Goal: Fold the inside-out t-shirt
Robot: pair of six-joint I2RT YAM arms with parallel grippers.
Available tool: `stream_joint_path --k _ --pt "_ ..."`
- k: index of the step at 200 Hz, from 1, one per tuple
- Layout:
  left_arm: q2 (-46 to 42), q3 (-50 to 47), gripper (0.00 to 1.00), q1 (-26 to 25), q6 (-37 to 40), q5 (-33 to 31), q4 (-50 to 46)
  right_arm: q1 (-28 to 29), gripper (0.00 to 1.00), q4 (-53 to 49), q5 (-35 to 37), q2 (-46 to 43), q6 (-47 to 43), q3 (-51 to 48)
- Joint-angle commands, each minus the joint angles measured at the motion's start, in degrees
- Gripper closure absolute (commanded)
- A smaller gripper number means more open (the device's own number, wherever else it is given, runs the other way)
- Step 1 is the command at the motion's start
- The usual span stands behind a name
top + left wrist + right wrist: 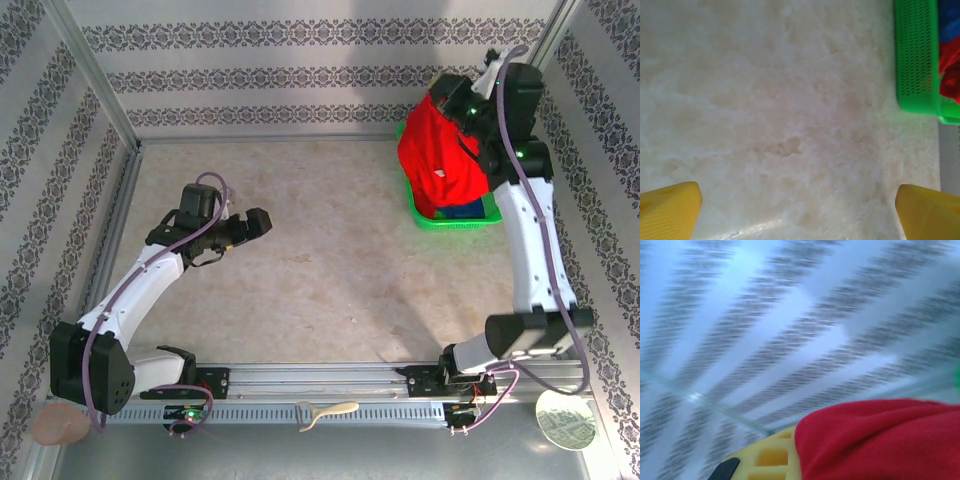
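Holding: the right gripper (460, 104) is pinched tight on the top of the red t-shirt (440, 160) — the cloth bunches up right against its yellow finger (767, 457).
T-shirt: it hangs down from that gripper at the far right corner of the table (330, 270), over the green basket (452, 222). Its low edge reaches down into the basket.
Basket: it sits on the table near the back wall (300, 60), beside the right arm. A blue cloth (464, 210) lies inside, under the red one.
Left gripper (262, 222): wide open, with nothing in it — its two yellow fingers (670, 207) stand far apart above bare table.
Left gripper's place: over the left middle of the table, well apart from the basket and the t-shirt.
Left wrist view: the basket's corner is at the top right, with bits of red and blue cloth in it.
Right wrist view: blurry, with the striped wall behind and the red cloth at the bottom right.
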Motion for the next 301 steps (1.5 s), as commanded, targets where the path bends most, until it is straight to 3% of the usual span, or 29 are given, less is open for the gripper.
stream_joint_path --k 1,32,59,99,122,129,136,148,178,203,221,262,301 --pt "-1.1 4.0 0.01 -0.8 1.1 1.4 1.6 4.8 1.0 2.2 -4.0 -1.3 2.1 4.6" --pt "-2.1 6.4 0.01 -0.8 0.0 2.4 2.9 11.8 1.0 2.9 -3.7 -0.5 2.9 9.2" --pt "-4.6 4.0 0.01 -0.7 -3.8 4.3 7.7 16.5 1.0 4.4 -3.1 1.0 2.9 7.5" --pt "-7.7 -1.3 0.01 -0.8 -5.4 2.9 10.2 20.0 1.0 13.7 1.6 3.7 4.7 -8.0" --pt "-7.9 -2.2 0.01 -0.9 -4.0 0.1 7.1 18.7 1.0 19.6 6.6 10.9 2.7 -12.1" --pt "-7.9 -2.0 0.01 -0.8 -3.2 -1.6 5.4 17.8 0.82 17.7 6.4 14.4 0.6 -9.7" --pt "-7.8 -1.5 0.01 -0.8 -2.2 -3.0 3.5 17.1 0.56 15.3 5.7 17.5 -2.1 -7.3" --pt "-7.4 -0.6 0.01 -0.8 -0.5 -4.8 -0.2 16.8 0.43 10.2 6.7 19.4 -5.8 -5.7" --pt "-8.3 -2.0 0.01 -0.8 1.5 -7.2 -6.6 20.4 0.41 8.0 8.7 10.5 -10.7 -18.7" --pt "-10.1 -8.5 0.01 -0.9 0.7 -8.4 -7.9 27.1 0.39 8.3 13.4 2.9 -12.0 -33.9" --pt "-10.6 -14.1 0.01 -1.1 -0.3 -10.4 -8.1 32.7 0.36 9.3 16.1 2.8 -12.3 -40.4" --pt "-8.5 -23.7 0.01 -1.3 -5.4 -15.7 -1.2 43.6 0.33 3.8 25.4 15.0 -17.5 -36.3" --pt "-2.7 -22.1 0.06 -1.3 -5.6 -18.2 2.2 45.4 0.32 1.4 28.3 25.0 -20.6 -29.2"
